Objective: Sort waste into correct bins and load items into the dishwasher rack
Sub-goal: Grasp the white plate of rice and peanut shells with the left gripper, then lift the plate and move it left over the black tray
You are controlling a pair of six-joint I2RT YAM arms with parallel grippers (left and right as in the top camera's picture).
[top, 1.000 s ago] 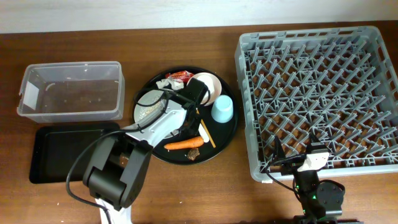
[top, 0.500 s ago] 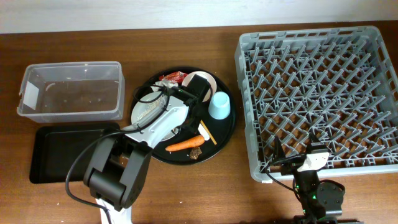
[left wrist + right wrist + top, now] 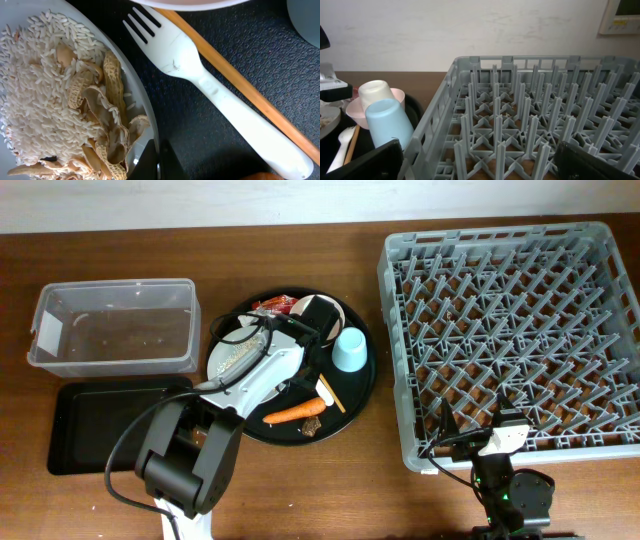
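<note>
Plate (image 3: 230, 354) and light blue cup (image 3: 349, 350) have slid slightly toward the desk's left edge. Your left gripper (image 3: 157, 162) pinches the plate's rim, jaws narrow; right gripper (image 3: 477, 166) waits wide. Tilt too far and rice (image 3: 35, 90) and peanut shells (image 3: 100, 110) spill onto the round tray (image 3: 356, 394).

On the round tray (image 3: 356, 396) I have little room: fork (image 3: 200, 75) and chopstick (image 3: 245, 90) lie tight beside the plate (image 3: 145, 112) rim, bowl (image 3: 341, 314) and blue cup (image 3: 350, 350) crowd the far side, carrot (image 3: 296, 413) the near. The open lane runs over bare table (image 3: 370, 480) toward the rack (image 3: 393, 360)
</note>
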